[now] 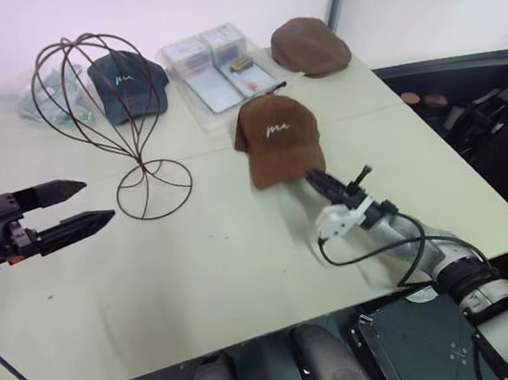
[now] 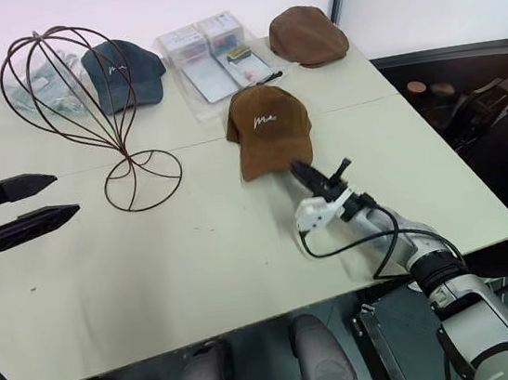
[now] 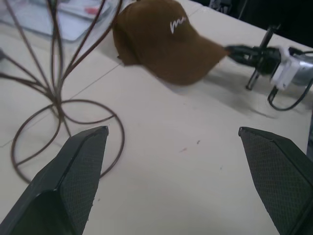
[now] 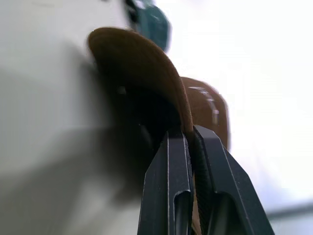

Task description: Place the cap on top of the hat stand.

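On the pale table (image 1: pixel 247 275), the right arm reaches in from the near right edge, its forearm angled forward and toward the left, wrist tipped slightly upward. The right gripper (image 1: pixel 313 178) meets the near edge of the brim of the cap (image 1: pixel 277 137); its two black fingers (image 4: pixel 168 186) are pressed together on the brim (the wrist view shows the brim's curved edge pinched between them, with the underside of the cap in shadow beyond). The cap, brown with white script on its front, is being lifted near the middle of the table, crown away from the robot and brim toward the gripper.

The left arm is held at the left side, its gripper pointing across toward the right and slightly down. The left gripper (image 1: pixel 69 210) hovers above the table with its fingers spread wide apart and nothing between them.

The hat stand (image 1: pixel 103 107), a dark wire cage on a thin stem and ring base, stands upright to the left of the cap, apart from it, between the left gripper and the cap. A dark blue cap (image 1: pixel 128 83) lies behind the stand.
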Controlling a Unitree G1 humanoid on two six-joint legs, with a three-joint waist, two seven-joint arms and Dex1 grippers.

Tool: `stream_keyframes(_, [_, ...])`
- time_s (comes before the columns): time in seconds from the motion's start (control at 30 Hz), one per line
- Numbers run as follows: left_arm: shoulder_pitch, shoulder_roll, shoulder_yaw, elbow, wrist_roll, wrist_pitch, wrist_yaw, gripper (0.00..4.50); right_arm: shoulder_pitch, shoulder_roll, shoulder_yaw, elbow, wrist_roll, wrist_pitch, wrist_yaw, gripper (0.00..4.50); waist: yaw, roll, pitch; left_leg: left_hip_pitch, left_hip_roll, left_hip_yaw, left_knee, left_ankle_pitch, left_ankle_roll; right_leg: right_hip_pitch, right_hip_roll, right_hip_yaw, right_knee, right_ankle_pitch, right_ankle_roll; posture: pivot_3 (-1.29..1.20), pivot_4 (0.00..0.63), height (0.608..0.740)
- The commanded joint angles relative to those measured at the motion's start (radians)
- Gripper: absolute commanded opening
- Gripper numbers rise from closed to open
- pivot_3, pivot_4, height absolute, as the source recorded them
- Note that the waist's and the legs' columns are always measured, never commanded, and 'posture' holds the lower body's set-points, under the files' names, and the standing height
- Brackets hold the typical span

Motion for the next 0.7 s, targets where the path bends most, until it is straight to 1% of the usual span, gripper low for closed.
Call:
stream_keyframes(0.03, [-0.051, 0.053, 0.082, 0.055, -0.019, -0.001, -0.036, 4.5, -0.097, 0.001, -0.138, -0.21, 0.09, 0.132, 0.053, 0.06, 0.012, 0.001, 0.001, -0.006, 0.0, 0.0, 0.0, 0.0, 0.0, -0.008, 0.001, 0.0, 0.003, 0.0, 0.0, 0.0, 0.15, 0.74])
stream_keyframes(0.1, [-0.072, 0.073, 0.094, 0.085, -0.025, 0.001, -0.055, 4.5, -0.152, 0.008, -0.17, -0.271, 0.112, 0.184, 0.085, 0.06, 0.016, 0.003, 0.002, -0.009, 0.0, 0.001, 0.0, 0.0, 0.0, -0.012, 0.001, 0.0, 0.003, 0.001, -0.002, 0.0, 0.15, 0.74])
stream_keyframes(0.17, [-0.089, 0.098, 0.097, 0.126, -0.001, -0.017, -0.073, 4.5, -0.225, 0.016, -0.179, -0.319, 0.132, 0.213, 0.127, 0.06, 0.018, 0.005, 0.003, -0.01, 0.0, 0.0, -0.002, 0.0, 0.0, -0.014, 0.002, 0.0, 0.003, 0.001, -0.002, 0.0, 0.15, 0.74])
stream_keyframes(0.27, [-0.106, 0.119, 0.1, 0.174, 0.027, -0.042, -0.089, 4.5, -0.324, 0.04, -0.166, -0.348, 0.162, 0.223, 0.186, 0.06, 0.018, 0.005, 0.003, -0.01, 0.0, 0.001, -0.005, 0.0, 0.0, -0.015, 0.002, 0.0, 0.003, 0.001, -0.001, 0.0, 0.15, 0.74])
stream_keyframes(0.33, [-0.12, 0.121, 0.116, 0.192, 0.025, -0.04, -0.091, 4.5, -0.382, 0.076, -0.153, -0.358, 0.191, 0.229, 0.218, 0.06, 0.017, 0.005, 0.003, -0.01, 0.0, 0.001, -0.006, 0.0, 0.0, -0.015, 0.002, 0.0, 0.003, 0.0, -0.001, 0.0, 0.15, 0.74])
stream_keyframes(0.4, [-0.134, 0.121, 0.133, 0.203, 0.02, -0.034, -0.087, 4.5, -0.426, 0.121, -0.142, -0.366, 0.225, 0.241, 0.252, 0.06, 0.018, 0.005, 0.003, -0.011, 0.0, 0.001, -0.006, 0.0, 0.0, -0.015, 0.001, 0.0, 0.002, 0.0, -0.001, 0.0, 0.15, 0.74])
stream_keyframes(0.53, [-0.164, 0.124, 0.189, 0.228, 0.01, -0.012, -0.071, 4.5, -0.5, 0.246, -0.092, -0.384, 0.279, 0.272, 0.316, 0.06, 0.016, 0.005, 0.003, -0.013, 0.0, 0.001, -0.006, 0.0, 0.0, -0.017, 0.001, 0.0, 0.003, 0.0, -0.001, 0.0, 0.15, 0.74])
stream_keyframes(0.7, [-0.125, 0.11, 0.276, 0.205, 0.033, 0.011, -0.067, 4.5, -0.528, 0.381, -0.05, -0.406, 0.267, 0.316, 0.315, 0.06, 0.018, 0.005, 0.003, -0.014, 0.001, 0.001, -0.007, 0.0, 0.0, -0.02, 0.001, 0.0, 0.004, 0.0, -0.001, 0.0, 0.15, 0.74])
